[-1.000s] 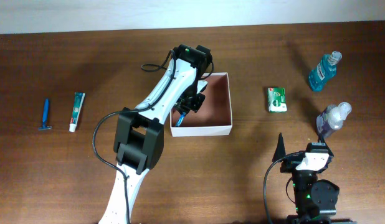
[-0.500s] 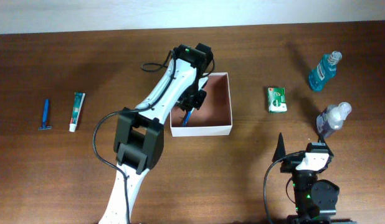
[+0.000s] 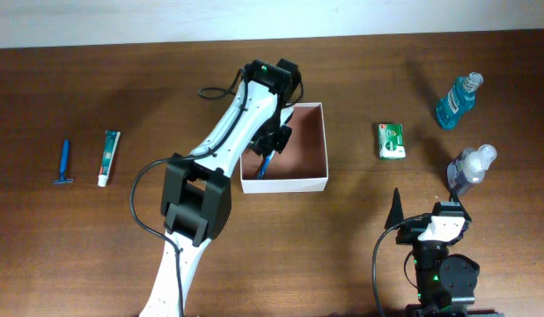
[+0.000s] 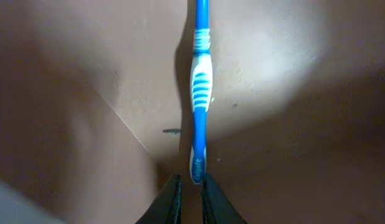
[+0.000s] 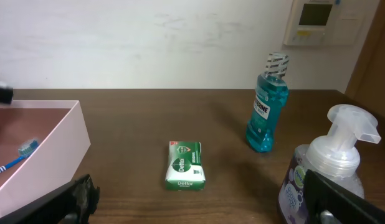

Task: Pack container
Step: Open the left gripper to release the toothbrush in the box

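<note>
The container (image 3: 294,184), on the worktop left of the soap (image 3: 393,140), looks light and flimsy, best pinched by one wall; left hand (image 4: 191,184) nearly closed at a toothbrush's (image 4: 200,93) tail, grip unclear, right hand (image 5: 208,202) spread.

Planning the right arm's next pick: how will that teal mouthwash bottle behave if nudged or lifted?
The mouthwash bottle stands tall on a small base, so a high nudge would probably tip it. It looks nearly full of liquid, so it is likely heavy for its size. Its smooth, clear plastic may slip in a grip.
</note>
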You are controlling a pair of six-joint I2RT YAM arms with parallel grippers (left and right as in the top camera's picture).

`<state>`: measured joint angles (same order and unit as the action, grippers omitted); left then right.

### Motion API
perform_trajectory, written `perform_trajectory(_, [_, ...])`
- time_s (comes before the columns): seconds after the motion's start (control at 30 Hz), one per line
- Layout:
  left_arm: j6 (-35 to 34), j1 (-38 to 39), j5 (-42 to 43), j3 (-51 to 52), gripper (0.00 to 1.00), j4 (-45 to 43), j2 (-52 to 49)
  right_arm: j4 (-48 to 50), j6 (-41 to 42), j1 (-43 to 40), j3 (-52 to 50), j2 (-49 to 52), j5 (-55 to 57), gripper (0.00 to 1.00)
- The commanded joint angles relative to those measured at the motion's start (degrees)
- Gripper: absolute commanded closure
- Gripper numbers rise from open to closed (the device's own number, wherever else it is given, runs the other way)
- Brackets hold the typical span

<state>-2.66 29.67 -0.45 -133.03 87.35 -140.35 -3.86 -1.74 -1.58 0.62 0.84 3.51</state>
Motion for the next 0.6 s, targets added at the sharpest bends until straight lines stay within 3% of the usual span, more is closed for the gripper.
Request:
perform_trajectory(0.0, [-0.5,0.3,2.1,-7.3,0.85,0.8,-0.3,-0.4,0.0,0.5,-0.3,-0.4,0.1,0.02])
perform_trajectory(0.17, [-0.5,0.3,2.2,-17.6,0.77,4.8,-0.3,-0.4,0.0,0.5,-0.3,-0.4,0.1,0.02])
perform_trajectory(0.27, [-0.5,0.2,2.1,-24.2,0.34,8.0,-0.3,-0.4,0.0,0.5,-0.3,-0.4,0.1,0.02])
perform_trajectory(0.37, [-0.5,-0.9,0.5,-28.5,0.13,9.4,-0.1,-0.4,0.0,0.5,-0.3,-0.4,0.1,0.01])
perform_trajectory(0.4, [-0.5,-1.6,-0.1,-28.9,0.01,9.4,0.4,-0.4,0.0,0.5,-0.3,-0.4,0.1,0.02])
perform_trajectory(0.57, [-0.5,-7.7,-1.2,-29.2,0.01,9.4,1.6,-0.4,0.1,0.5,-0.3,-0.4,0.1,0.02])
